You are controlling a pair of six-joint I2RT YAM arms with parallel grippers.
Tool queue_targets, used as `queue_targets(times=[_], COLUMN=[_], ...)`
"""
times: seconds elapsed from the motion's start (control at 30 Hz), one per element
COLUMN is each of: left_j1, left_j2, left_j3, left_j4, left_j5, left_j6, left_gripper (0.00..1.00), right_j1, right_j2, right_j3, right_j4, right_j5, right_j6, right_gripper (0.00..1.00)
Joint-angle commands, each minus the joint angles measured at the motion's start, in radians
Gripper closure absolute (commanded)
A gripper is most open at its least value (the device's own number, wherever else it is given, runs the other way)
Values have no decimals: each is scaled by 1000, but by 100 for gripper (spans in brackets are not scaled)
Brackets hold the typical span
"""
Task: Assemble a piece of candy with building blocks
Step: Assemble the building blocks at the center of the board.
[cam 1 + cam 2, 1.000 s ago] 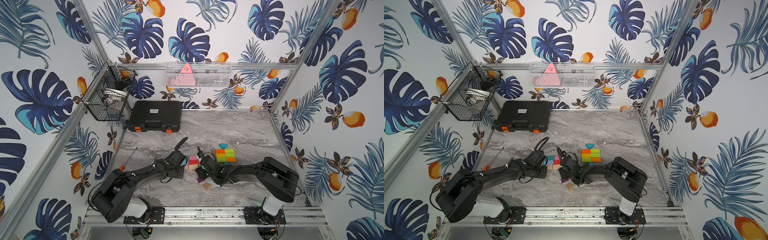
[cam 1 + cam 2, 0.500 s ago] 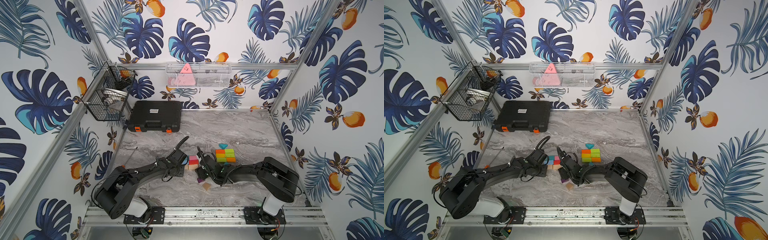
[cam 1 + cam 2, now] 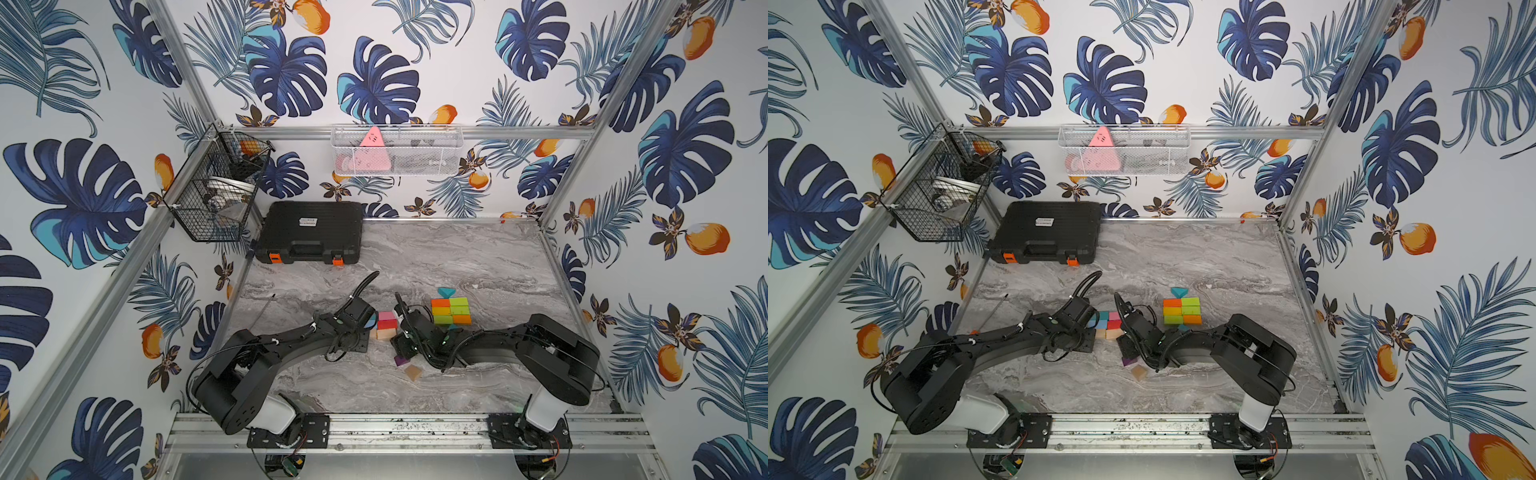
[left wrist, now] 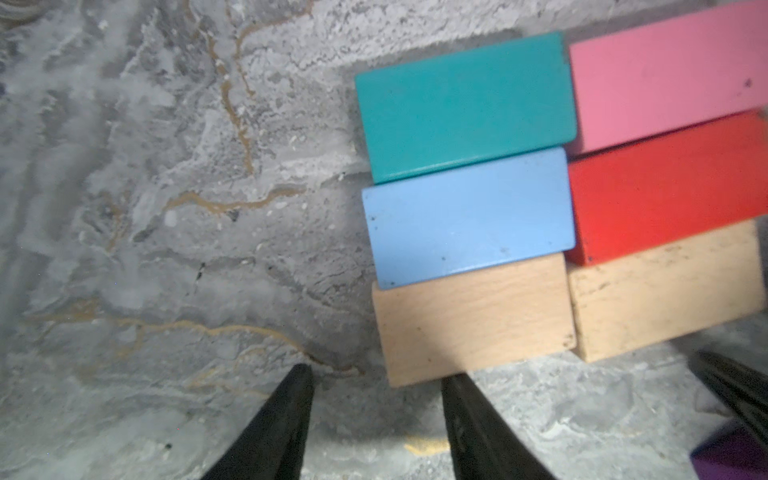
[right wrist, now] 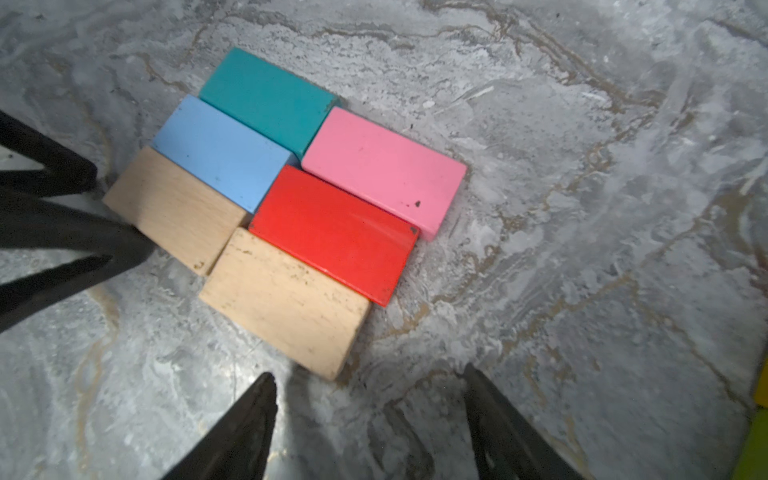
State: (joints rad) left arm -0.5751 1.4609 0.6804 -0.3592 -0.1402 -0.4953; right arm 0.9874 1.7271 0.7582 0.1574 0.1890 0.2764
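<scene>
You see the left gripper (image 4: 376, 399) and right gripper (image 5: 370, 399) spread and empty beside the wood edge of six packed blocks (image 5: 332, 232) on the table (image 5: 582, 208), probably placed to square them.

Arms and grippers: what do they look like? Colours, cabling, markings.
The left arm and right arm are matte black with bulky rounded joint housings and a white segment at each base. Thin black cables loop loosely along each arm. The left gripper and right gripper have plain black fingers tapering to narrow tips. No markings are readable.
</scene>
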Motion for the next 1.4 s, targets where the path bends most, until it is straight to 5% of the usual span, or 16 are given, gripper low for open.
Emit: queue_targets(times=[0.0,0.17,0.33,0.8,1.37], left_j1=[3,4,5,216,222], left_j2=[-18,-166,-249,-7,71], left_j3=[-11,-41,-21,72,57], left_j4=[-36,-60,-87,44,103], left_j5=[18,60,-24,47,146], left_j6=[2,-22,-27,15,18], left_gripper=[44,44,43,49,52], right_j1=[0,-1,-52,-206,-217], right_j2=[-17,-94,-157,31,148], right_j3=[-14,-22,-11,166,256], right_j4=[-169,-188,-205,-241,-257], right_j5=[-62,-62,-65,-84,-91], right_j6=[28,16,18,-46,-78], right_gripper=[27,27,27,27,27])
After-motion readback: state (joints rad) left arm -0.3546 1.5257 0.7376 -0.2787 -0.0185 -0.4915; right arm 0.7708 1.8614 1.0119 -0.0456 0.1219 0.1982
